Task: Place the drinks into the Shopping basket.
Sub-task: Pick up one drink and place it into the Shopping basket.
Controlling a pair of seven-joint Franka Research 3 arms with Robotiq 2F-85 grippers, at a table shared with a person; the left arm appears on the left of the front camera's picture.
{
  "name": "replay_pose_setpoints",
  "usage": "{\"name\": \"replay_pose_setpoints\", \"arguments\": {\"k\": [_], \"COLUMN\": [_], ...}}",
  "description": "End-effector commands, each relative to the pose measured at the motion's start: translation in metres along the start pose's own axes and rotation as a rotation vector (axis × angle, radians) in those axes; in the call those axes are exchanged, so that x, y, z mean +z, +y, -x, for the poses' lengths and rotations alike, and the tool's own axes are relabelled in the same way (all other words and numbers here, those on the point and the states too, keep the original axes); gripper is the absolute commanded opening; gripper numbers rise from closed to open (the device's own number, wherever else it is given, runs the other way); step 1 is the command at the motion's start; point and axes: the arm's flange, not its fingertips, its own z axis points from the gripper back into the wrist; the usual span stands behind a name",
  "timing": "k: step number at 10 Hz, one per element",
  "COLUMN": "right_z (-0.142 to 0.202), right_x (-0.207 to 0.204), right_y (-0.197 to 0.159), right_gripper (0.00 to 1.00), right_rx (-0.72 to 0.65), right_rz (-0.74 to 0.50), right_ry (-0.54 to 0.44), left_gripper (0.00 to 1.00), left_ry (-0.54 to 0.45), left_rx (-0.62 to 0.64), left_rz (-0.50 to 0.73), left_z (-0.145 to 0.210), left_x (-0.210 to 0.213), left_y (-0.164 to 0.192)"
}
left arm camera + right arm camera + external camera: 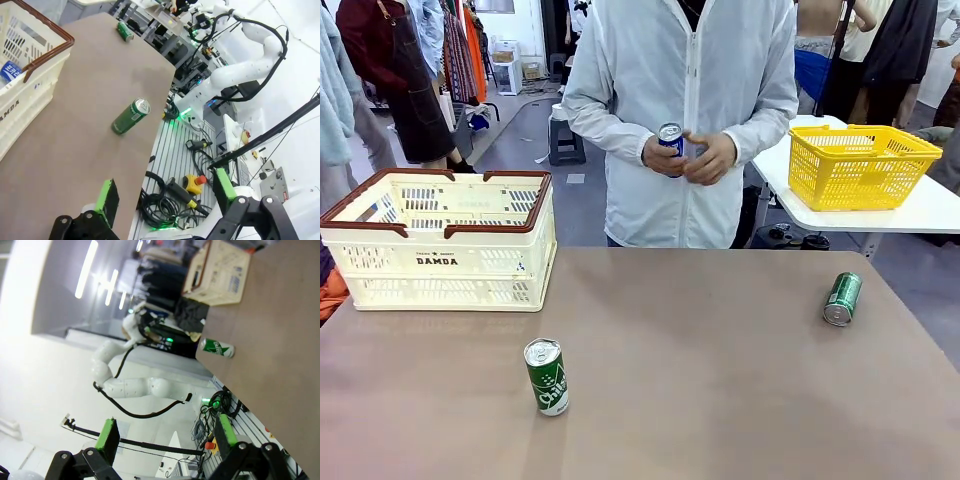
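Partly hidden — the blue can [670, 136] sits in the person's hands [712, 158].

The brown tabletop [720, 390] is wide open through the middle. Obstacles: upright green aluminium can [547, 377] front-left, slim green can [842, 298] lying far right, cream slotted plastic basket [450, 255] back-left.

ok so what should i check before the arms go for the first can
1. left gripper open: ok
2. right gripper open: ok
3. green can upright and free on the table: ok
4. slimmer green can upright: not ok, it lies on its side
5. blue can on the table: not ok, the person's hands hold it
6. Shopping basket open on top, nothing over it: ok
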Motion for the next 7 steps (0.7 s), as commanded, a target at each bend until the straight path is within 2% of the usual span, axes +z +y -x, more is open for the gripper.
{"name": "replay_pose_setpoints", "arguments": {"k": [1,6,7], "right_z": [-0.002,-0.002,-0.002], "right_x": [0.001,0.001,0.001], "right_y": [0.005,0.005,0.005], "right_gripper": [1.00,1.00,1.00], "right_rx": [0.002,0.002,0.002], "right_rz": [-0.009,-0.009,-0.009], "right_ry": [-0.006,-0.006,-0.006], "left_gripper": [1.00,1.00,1.00], "left_ry": [0.003,0.000,0.063], "left_rx": [0.010,0.000,0.028], "left_rz": [0.004,0.000,-0.094], "left_z": [0.001,0.000,-0.028], "left_x": [0.002,0.000,-0.030], "left_y": [-0.003,0.000,-0.028]}}
